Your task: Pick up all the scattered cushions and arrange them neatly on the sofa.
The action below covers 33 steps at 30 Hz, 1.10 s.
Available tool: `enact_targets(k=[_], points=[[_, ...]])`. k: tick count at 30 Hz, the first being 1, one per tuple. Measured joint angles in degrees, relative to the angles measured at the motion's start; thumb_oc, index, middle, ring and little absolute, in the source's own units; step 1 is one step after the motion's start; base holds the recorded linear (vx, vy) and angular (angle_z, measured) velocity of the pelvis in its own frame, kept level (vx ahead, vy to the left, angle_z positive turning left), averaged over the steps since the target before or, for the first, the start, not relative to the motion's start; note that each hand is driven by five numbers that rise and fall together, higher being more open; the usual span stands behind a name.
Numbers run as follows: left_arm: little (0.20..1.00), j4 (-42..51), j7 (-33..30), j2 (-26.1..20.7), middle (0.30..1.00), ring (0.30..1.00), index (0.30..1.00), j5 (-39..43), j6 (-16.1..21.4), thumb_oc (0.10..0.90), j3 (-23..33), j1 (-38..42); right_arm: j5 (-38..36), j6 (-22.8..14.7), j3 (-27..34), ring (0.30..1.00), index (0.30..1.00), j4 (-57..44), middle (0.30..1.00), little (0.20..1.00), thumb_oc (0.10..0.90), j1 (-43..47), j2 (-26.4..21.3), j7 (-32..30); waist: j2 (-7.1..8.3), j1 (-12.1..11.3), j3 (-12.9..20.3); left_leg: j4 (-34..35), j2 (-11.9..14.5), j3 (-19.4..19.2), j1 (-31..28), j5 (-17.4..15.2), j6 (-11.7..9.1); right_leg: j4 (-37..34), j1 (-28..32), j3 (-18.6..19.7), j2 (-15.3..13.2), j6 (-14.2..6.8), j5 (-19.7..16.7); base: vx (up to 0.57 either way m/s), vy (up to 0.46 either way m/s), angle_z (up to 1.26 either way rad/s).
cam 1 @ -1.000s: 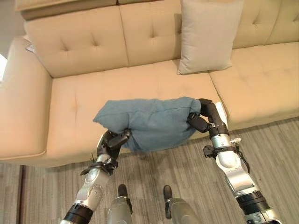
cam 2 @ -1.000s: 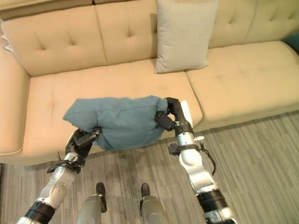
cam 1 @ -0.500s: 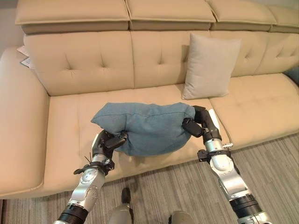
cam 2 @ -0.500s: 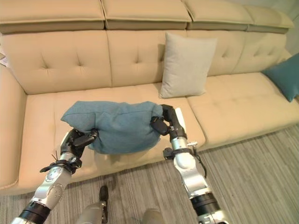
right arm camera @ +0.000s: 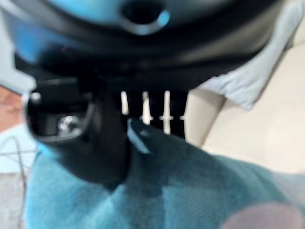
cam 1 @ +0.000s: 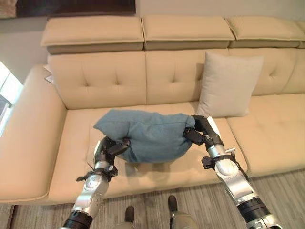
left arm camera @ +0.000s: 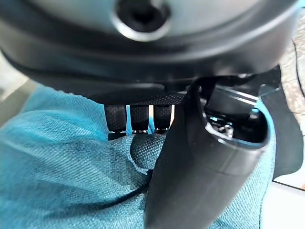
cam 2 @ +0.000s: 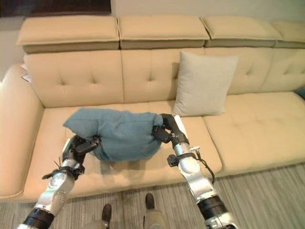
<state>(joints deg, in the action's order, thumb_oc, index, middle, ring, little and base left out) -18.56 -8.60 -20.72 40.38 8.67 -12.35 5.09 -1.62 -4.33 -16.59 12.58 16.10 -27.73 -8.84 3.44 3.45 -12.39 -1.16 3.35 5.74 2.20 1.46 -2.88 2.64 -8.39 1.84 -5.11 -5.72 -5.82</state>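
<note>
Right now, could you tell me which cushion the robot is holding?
The blue cushion, pinched at its ends by both hands; the beige cushion leans untouched against the sofa backrest.

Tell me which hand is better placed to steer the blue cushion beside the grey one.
Right hand, probably: it grips the blue cushion at the end nearer the grey cushion. The left hand holds the far end.

Three cushions are in sight: one blue cushion (cam 1: 145, 135) at the centre of the frame, one pale grey cushion (cam 1: 228, 85) at the upper right and another blue one at the far right edge. There is one beige sofa (cam 1: 100, 78), spanning the frame, with four headrest blocks along its top.
</note>
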Motion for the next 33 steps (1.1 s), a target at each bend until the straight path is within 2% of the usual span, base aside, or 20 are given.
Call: enact_targets(k=[3, 7, 17, 18, 19, 20, 21, 22, 24, 26, 27, 29, 30, 31, 32, 33], points=[[0.3, -0.34, 0.1, 0.27, 0.3, 0.3, 0.3, -0.01, -0.09, 0.4, -0.29, 0.59, -0.49, 0.67, -1.79, 0.3, 0.3, 0.25, 0.3, 0.3, 0.4, 4.41, -5.13, 1.91, -0.35, 0.56, 0.15, 2.41, 3.11, 0.02, -0.12, 0.93, -1.5, -3.09, 0.53, -0.9, 2.74, 1.8, -1.33, 0.13, -0.168, -0.05], [0.3, -2.33, -0.45, -0.5, 0.3, 0.3, 0.3, -1.3, -0.33, 0.4, -1.09, 5.98, -0.75, 1.25, -3.43, 0.3, 0.3, 0.44, 0.3, 0.3, 0.4, 8.72, -10.09, 2.61, -0.65, 0.53, 0.15, 3.66, 3.35, 0.29, 0.62, 1.69, -2.64, -4.97, 0.33, -1.46, 2.97, 2.17, -2.21, -0.02, -0.114, 0.05], [0.3, -2.31, -2.55, -2.07, 0.3, 0.3, 0.3, -2.36, -0.3, 0.4, 0.32, 10.1, -0.91, 1.25, -3.5, 0.3, 0.3, 0.43, 0.3, 0.3, 0.4, 13.19, -10.05, 3.17, -2.53, 0.44, 0.19, 3.75, 3.19, -0.59, 0.63, 1.99, -3.16, -3.81, -0.24, -1.37, 2.69, 2.01, -0.99, 0.02, -0.16, 0.01], [0.3, -2.33, -2.63, -2.05, 0.3, 0.3, 0.3, -2.33, -0.3, 0.4, 0.38, 10.11, -0.91, 1.25, -3.49, 0.3, 0.3, 0.44, 0.3, 0.3, 0.4, 13.2, -10.02, 3.37, -2.55, 0.17, 0.17, 2.43, 3.22, -0.76, 1.06, 1.93, -3.7, -3.27, -0.2, -1.66, 2.91, 2.31, -0.42, -0.01, -0.217, 0.07], [0.3, -2.28, -2.71, -2.03, 0.3, 0.3, 0.3, -2.32, -0.3, 0.4, 0.81, 10.33, -0.92, 1.25, -3.44, 0.3, 0.3, 0.6, 0.3, 0.3, 0.4, 13.28, -9.63, 3.21, -2.01, -0.63, -0.37, -3.2, 2.62, -0.73, 3.52, 0.42, -5.87, -0.45, -1.18, -2.0, 2.94, 3.4, 0.88, 0.07, -0.16, 0.0], [0.3, -2.41, -3.18, -2.22, 0.3, 0.3, 0.3, -2.34, -0.29, 0.4, 1.37, 10.93, -1.0, 1.32, -3.85, 0.3, 0.3, 0.87, 0.3, 0.3, 0.4, 13.62, -9.03, 2.74, 0.24, -1.5, -1.93, -11.5, 1.44, -0.44, 6.51, -0.11, -6.64, 2.77, -1.59, -2.05, 2.04, 4.29, 2.71, 0.14, -0.116, -0.05], [0.3, -3.7, -3.89, -2.11, 0.3, 0.3, 0.3, -2.24, -0.3, 0.4, 1.71, 10.79, -0.98, 1.4, -5.85, 0.3, 0.3, 0.94, 0.3, 0.3, 0.4, 14.09, -9.15, 2.95, 1.39, -2.97, -2.67, -20.95, 1.3, -0.15, 9.24, 0.09, -6.81, 5.58, -0.74, -1.89, 2.3, 5.08, 4.97, 0.26, -0.012, 0.11], [0.3, -3.93, -4.66, -2.11, 0.3, 0.3, 0.3, -2.24, -0.3, 0.4, 1.69, 10.25, -0.99, 1.35, -6.5, 0.3, 0.3, 0.88, 0.3, 0.3, 0.4, 14.29, -8.71, 2.68, 1.64, -3.62, -2.96, -25.16, 1.6, -0.28, 11.45, -0.6, -5.93, 4.86, 1.38, -2.01, 2.48, 6.18, 6.33, 0.3, 0.06, 0.13], [0.3, -3.23, -4.78, -2.11, 0.3, 0.3, 0.3, -2.23, -0.16, 0.4, 1.82, 10.09, -0.97, 1.27, -6.34, 0.3, 0.3, 0.59, 0.3, 0.3, 0.4, 15.02, -8.12, 2.04, 2.28, -5.06, -2.99, -18.9, 0.21, -0.44, 12.1, -3.65, -3.16, 3.61, 1.35, -1.33, 2.38, 6.59, 6.19, 0.31, 0.103, 0.09], [0.3, -2.59, -4.51, -2.06, 0.3, 0.3, 0.3, -2.31, -0.02, 0.4, 1.83, 9.83, -0.98, 1.08, -5.53, 0.3, 0.3, 1.0, 0.3, 0.3, 0.4, 15.43, -8.2, 1.56, 2.58, -6.26, -3.42, -9.35, -1.04, -1.24, 13.24, -2.86, -2.57, 0.57, 1.9, 0.07, 2.92, 7.53, 5.56, 0.28, 0.121, -0.06], [0.3, -2.69, -4.72, -1.87, 0.3, 0.3, 0.3, -2.25, -0.07, 0.4, 1.87, 9.32, -0.94, 1.59, -5.71, 0.3, 0.3, 1.0, 0.3, 0.3, 0.4, 15.36, -7.98, 1.84, 2.58, -6.74, -3.41, -6.57, -0.35, -2.8, 12.04, -1.34, -1.73, -1.13, 2.83, 0.16, 3.5, 7.39, 3.64, 0.23, 0.138, -0.18], [0.3, -2.66, -5.08, -1.11, 0.3, 0.3, 0.3, -2.29, -0.04, 0.4, 2.37, 8.37, -0.84, 1.74, -6.58, 0.3, 0.3, 0.94, 0.3, 0.3, 0.4, 15.3, -7.8, 2.44, 1.09, -7.24, -3.07, -2.81, 0.67, -1.25, 6.44, 1.56, -1.15, -1.81, 3.76, 0.36, 6.01, 6.72, 2.81, 0.22, 0.144, -0.36], [0.3, -2.65, -5.21, -0.82, 0.3, 0.3, 0.3, -2.28, -0.05, 0.4, 2.42, 8.2, -0.86, 1.74, -6.38, 0.3, 0.3, 0.76, 0.3, 0.3, 0.4, 15.1, -7.62, 2.4, 0.13, -7.21, -2.75, -1.71, 1.79, -2.2, 4.68, 1.21, -0.86, -1.76, 3.84, 0.56, 7.21, 6.33, 3.28, 0.15, 0.102, -0.23], [0.3, -2.63, -5.21, -1.01, 0.3, 0.3, 0.3, -2.35, -0.04, 0.4, 2.4, 8.61, -0.88, 1.73, -5.82, 0.3, 0.3, 0.74, 0.3, 0.3, 0.4, 14.56, -6.85, 2.14, 1.2, -6.7, -3.02, -0.87, 1.49, -2.02, 4.72, 2.08, -1.57, -0.87, 3.03, 0.28, 6.73, 5.8, 3.39, 0.14, 0.126, -0.13], [0.3, -2.68, -5.21, -0.98, 0.3, 0.3, 0.3, -2.46, -0.07, 0.4, 2.28, 8.54, -0.9, 1.79, -5.65, 0.3, 0.3, 0.76, 0.3, 0.3, 0.4, 13.63, -6.38, 2.24, 2.23, -6.61, -2.99, -0.81, 1.02, -2.72, 4.35, 1.79, -1.26, 1.07, 2.19, 0.29, 6.0, 4.94, 4.38, 0.07, 0.077, -0.03], [0.3, -2.72, -5.21, -0.99, 0.3, 0.3, 0.3, -2.55, -0.1, 0.4, 2.23, 8.54, -0.93, 1.84, -5.65, 0.3, 0.3, 0.77, 0.3, 0.3, 0.4, 13.4, -6.28, 2.27, 2.53, -6.52, -3.02, -0.97, 0.6, -3.04, 4.15, 1.73, -1.19, 2.28, 1.84, 0.2, 5.7, 4.79, 4.42, 0.16, 0.13, -0.29]])
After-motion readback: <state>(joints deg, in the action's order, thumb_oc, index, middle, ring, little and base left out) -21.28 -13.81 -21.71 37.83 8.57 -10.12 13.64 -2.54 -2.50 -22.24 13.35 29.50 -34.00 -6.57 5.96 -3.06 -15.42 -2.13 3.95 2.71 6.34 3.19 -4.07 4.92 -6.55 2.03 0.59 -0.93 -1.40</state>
